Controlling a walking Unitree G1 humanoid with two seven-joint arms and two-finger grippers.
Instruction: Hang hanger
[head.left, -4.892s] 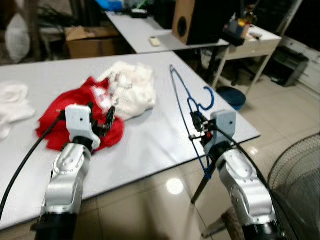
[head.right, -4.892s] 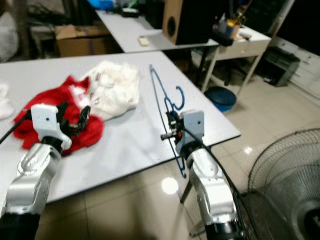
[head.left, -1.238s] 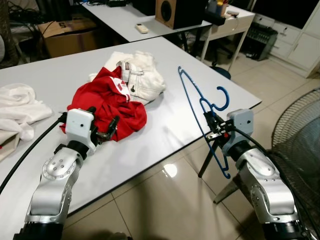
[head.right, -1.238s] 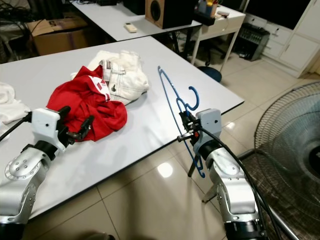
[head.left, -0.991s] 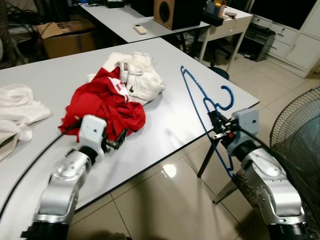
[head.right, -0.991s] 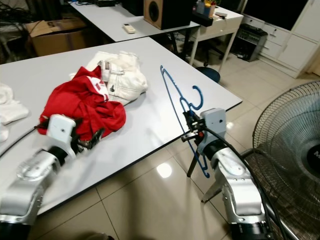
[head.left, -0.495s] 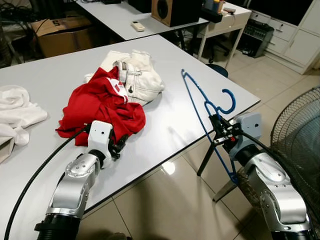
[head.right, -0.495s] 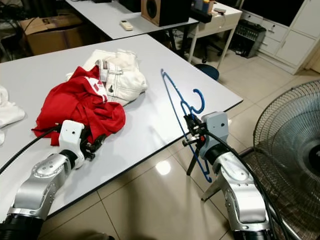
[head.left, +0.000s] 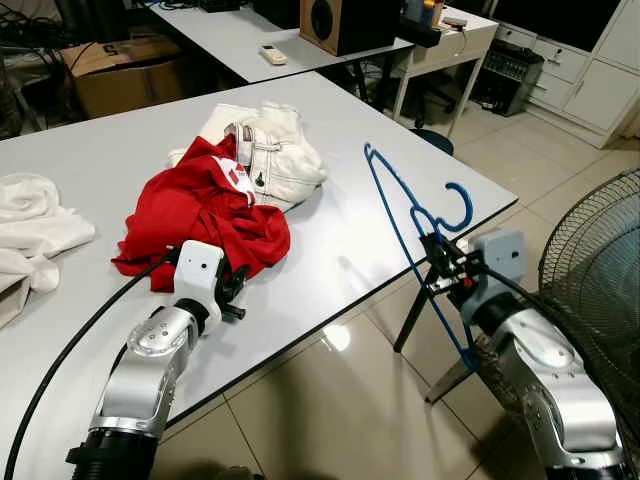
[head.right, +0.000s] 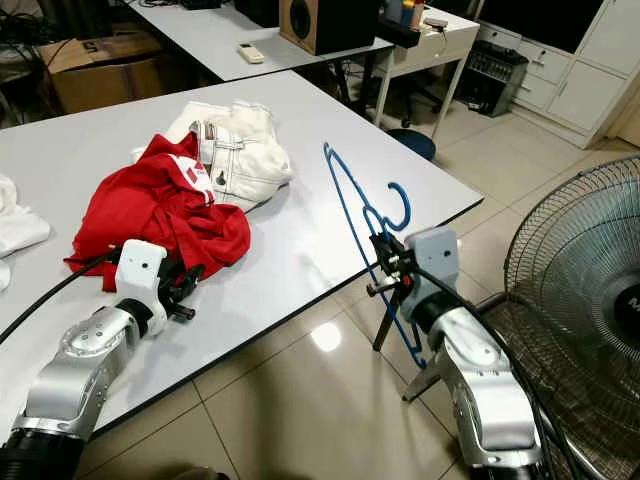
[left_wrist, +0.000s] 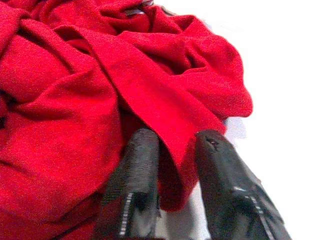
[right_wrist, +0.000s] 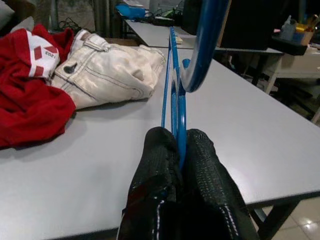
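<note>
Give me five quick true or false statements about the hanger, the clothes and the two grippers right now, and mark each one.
1. The right gripper is shut on the blue hanger. True.
2. The hanger lies flat on the table. False: it is held up in the air by the table's edge.
3. The left gripper has a fold of the red garment between its fingers. True.
4. The white jeans are draped on the hanger. False: they lie on the table beside the red garment.
5. The fan stands on the robot's left. False: it is on the floor at the robot's right.
</note>
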